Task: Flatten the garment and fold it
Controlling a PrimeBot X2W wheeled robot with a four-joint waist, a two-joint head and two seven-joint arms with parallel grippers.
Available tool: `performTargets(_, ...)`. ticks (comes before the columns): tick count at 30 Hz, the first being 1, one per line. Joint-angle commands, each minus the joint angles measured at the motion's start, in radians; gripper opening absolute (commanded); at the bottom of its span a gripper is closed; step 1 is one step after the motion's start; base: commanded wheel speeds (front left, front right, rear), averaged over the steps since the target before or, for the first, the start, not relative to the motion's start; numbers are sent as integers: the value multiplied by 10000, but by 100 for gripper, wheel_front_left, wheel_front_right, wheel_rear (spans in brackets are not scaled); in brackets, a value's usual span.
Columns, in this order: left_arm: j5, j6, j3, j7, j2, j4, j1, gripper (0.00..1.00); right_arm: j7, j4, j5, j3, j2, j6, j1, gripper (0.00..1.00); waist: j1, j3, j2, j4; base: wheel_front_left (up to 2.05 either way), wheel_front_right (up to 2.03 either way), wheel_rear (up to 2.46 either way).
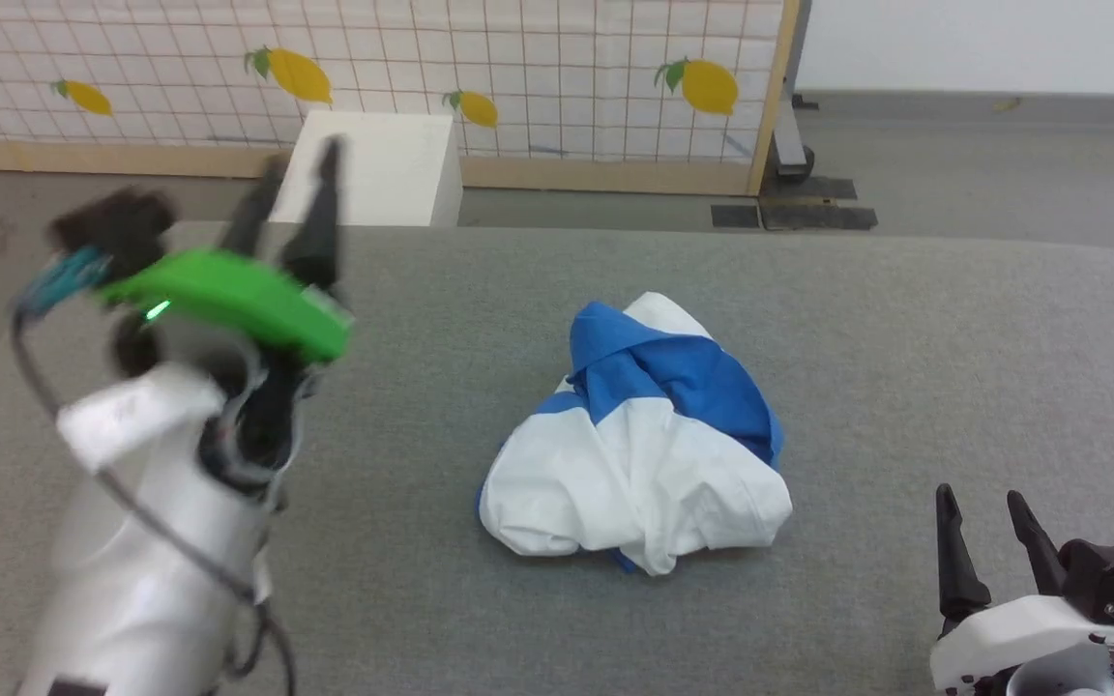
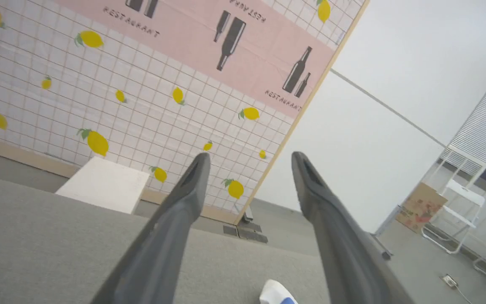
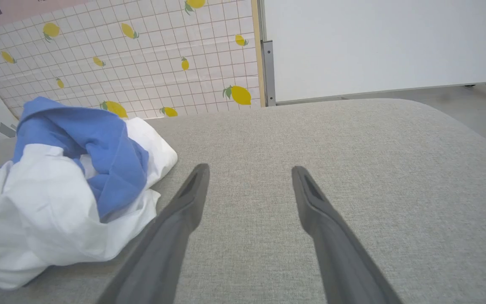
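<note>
The garment point(image 1: 634, 445), a white T-shirt with royal-blue sleeves, is bunched in a rumpled heap near the middle of the grey, fabric-covered table point(image 1: 905, 329). No hem, collar or sleeve end is laid out flat. The step in hand is judged to be the flattening, barely begun. It would be done well if two separate edges of the heap were taken, one by each pincer, with only an outer layer pinched. The cloth could then be lifted and drawn apart so that the folds fall open rather than being dragged as a lump. In the head view the left pincer point(image 1: 301, 159) is raised and released, with nothing between its dark fingers. The garment lies well apart from it, at about four o'clock. The right pincer point(image 1: 981, 498) is likewise released and empty, low over the table, with the garment near at about ten o'clock, untouched.
</note>
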Motion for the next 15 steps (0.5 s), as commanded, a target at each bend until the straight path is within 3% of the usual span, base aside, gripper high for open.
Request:
performTargets(1,472,233,26,-428,307,-148,574,100,45,-96,93,31,-7,-15,101,100,0,-75,0,73,0,0,0)
performTargets(3,978,545,210,-1074,598,-554,1258,100,114,-168,143,62,-7,-15,162,100,0,-102,0,99,0,0,0)
performTargets(8,2710,1354,104,-1452,1163,-1136,3096,100,427,-357,269,158,-7,-15,295,100,0,-23,0,133,0,0,0)
performTargets(15,3817,2019,-76,-1485,799,-1668,4307,100,1127,-674,427,240,-7,-15,128,100,0,195,0,195,0,0,0)
